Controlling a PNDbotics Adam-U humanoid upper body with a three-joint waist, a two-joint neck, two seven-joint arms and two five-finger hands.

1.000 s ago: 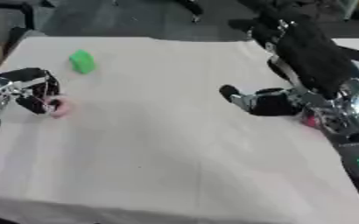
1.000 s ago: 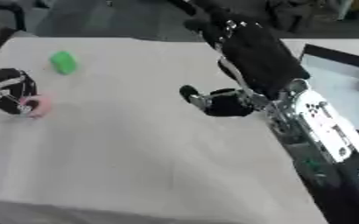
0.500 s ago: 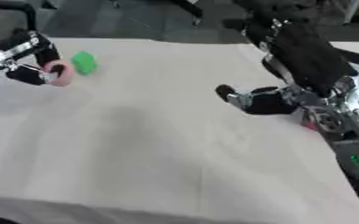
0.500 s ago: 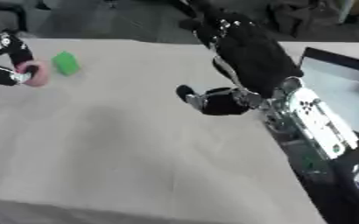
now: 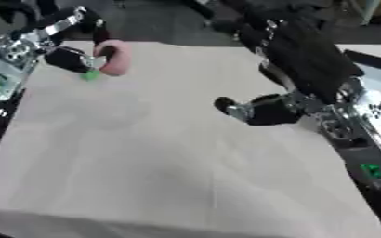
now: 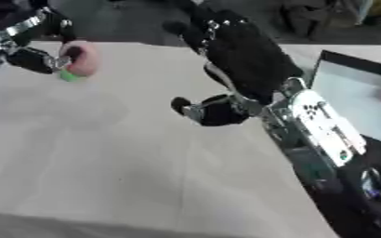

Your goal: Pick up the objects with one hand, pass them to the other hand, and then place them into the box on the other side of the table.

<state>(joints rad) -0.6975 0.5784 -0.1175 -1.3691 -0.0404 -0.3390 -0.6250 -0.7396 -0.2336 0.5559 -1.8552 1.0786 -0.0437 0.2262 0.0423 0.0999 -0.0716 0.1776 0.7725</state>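
Upper left: pink object point(image 5: 115, 58) pinched in left hand point(image 5: 70, 56).

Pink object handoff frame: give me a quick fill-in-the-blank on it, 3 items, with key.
1. The pink object is held in the robot's ____ hand.
2. The small object showing just below the pink one is ____ in colour.
3. The right hand holds ____.

Missing words: left; green; nothing

A pale cloth-covered table point(image 5: 161, 153) fills the view; beyond its far edge lies dark floor point(image 5: 161, 23) with blurred dark shapes.
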